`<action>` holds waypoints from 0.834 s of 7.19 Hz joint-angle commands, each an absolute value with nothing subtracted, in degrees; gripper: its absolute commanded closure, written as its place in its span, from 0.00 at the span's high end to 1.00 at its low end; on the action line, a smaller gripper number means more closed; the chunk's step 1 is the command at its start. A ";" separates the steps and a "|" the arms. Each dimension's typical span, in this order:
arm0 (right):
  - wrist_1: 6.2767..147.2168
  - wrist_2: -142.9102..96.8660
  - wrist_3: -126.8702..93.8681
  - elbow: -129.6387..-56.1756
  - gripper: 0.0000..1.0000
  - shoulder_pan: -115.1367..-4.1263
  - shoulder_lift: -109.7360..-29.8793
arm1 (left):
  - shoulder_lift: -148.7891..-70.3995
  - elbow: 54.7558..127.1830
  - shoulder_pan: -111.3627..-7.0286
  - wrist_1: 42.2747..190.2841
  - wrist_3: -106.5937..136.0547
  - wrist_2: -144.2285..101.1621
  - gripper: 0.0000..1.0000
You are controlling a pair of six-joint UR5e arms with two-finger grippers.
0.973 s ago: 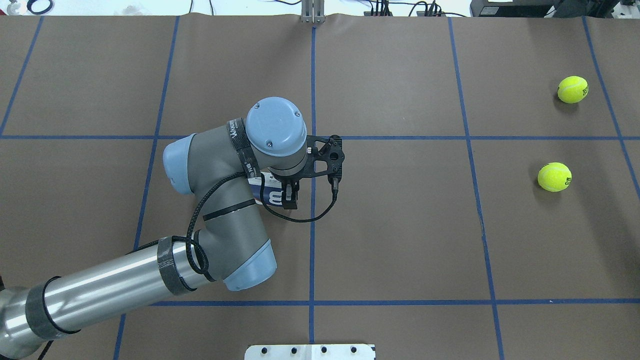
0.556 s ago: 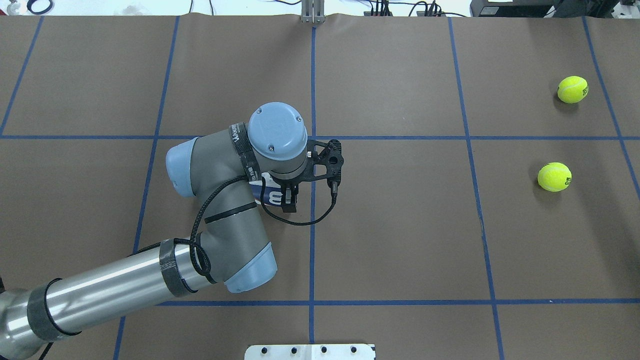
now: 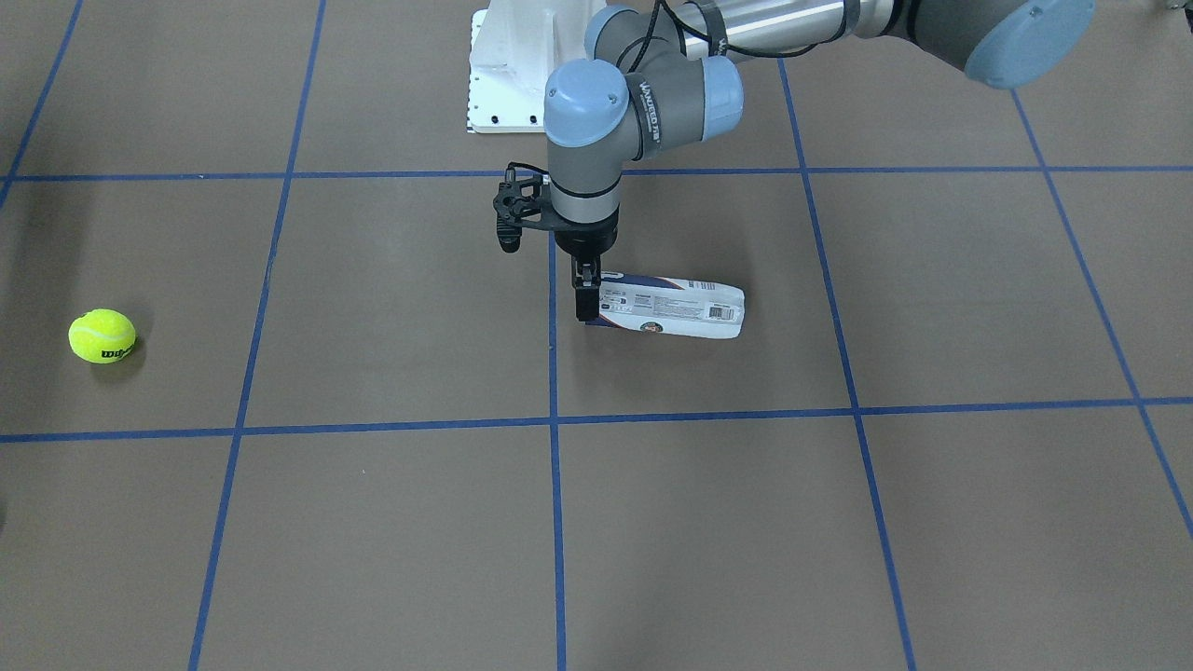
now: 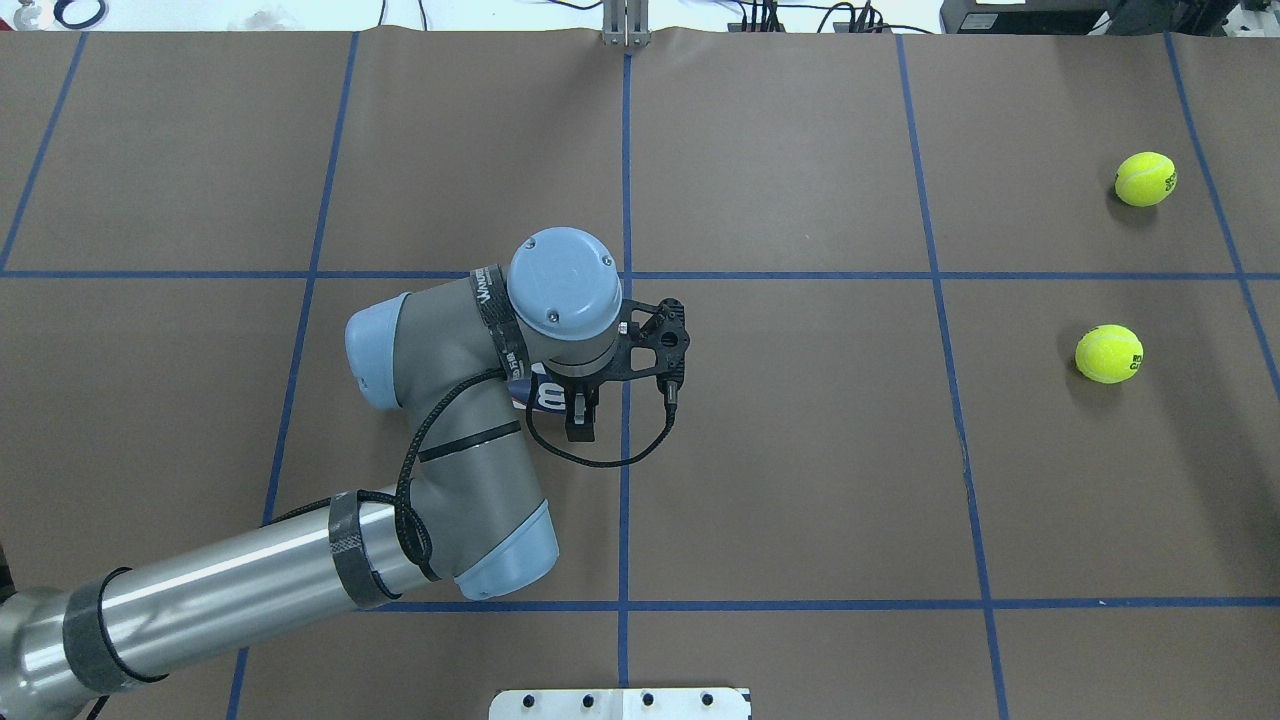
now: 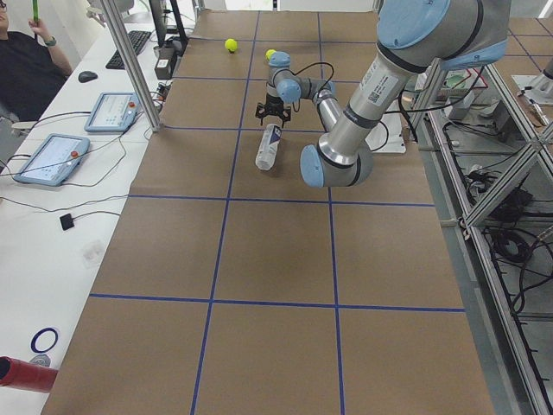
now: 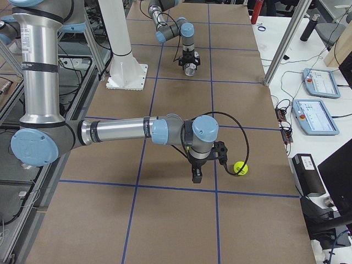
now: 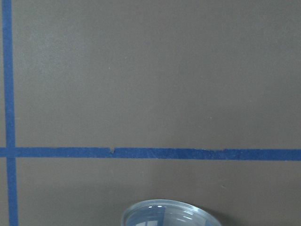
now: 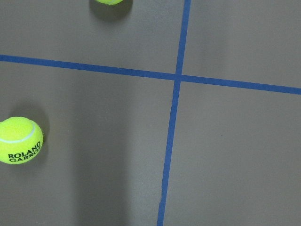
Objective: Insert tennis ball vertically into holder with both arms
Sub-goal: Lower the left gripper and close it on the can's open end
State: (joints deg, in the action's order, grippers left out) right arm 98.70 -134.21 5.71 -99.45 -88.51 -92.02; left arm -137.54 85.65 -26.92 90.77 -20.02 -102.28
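The holder (image 3: 671, 315) is a clear can with a white and navy label, lying on its side near the table's middle. Only its label end (image 4: 545, 398) shows under my wrist in the overhead view. My left gripper (image 3: 585, 300) points straight down at its mouth end, one finger on each side, and looks open. The can's rim (image 7: 169, 214) shows in the left wrist view. A tennis ball (image 4: 1109, 354) lies far right, a second ball (image 4: 1146, 179) beyond it. My right gripper (image 6: 197, 175) hangs beside the nearer ball (image 6: 240, 168); I cannot tell whether it is open.
The white pedestal base (image 3: 503, 65) stands at the robot's edge of the table. Blue tape lines (image 4: 625, 450) grid the brown table. A person (image 5: 26, 60) and tablets (image 5: 52, 158) are at the operators' side.
My left wrist and gripper have come down and a little to the right over the holder's end. The holder and both balls have not moved.
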 commanded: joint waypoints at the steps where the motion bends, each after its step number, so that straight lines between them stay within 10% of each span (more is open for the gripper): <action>1: 98.70 -134.21 5.71 -99.49 1.00 -88.51 -92.02 | -137.55 84.12 -26.37 92.63 -19.25 -102.22 0.99; 5: 98.79 -134.21 5.71 -99.49 1.00 -88.51 -92.11 | -137.55 83.50 -26.37 93.34 -19.34 -100.46 0.98; 6: 98.70 -134.21 5.71 -99.49 1.00 -88.51 -92.20 | -137.55 83.50 -26.45 93.34 -19.34 -100.37 0.81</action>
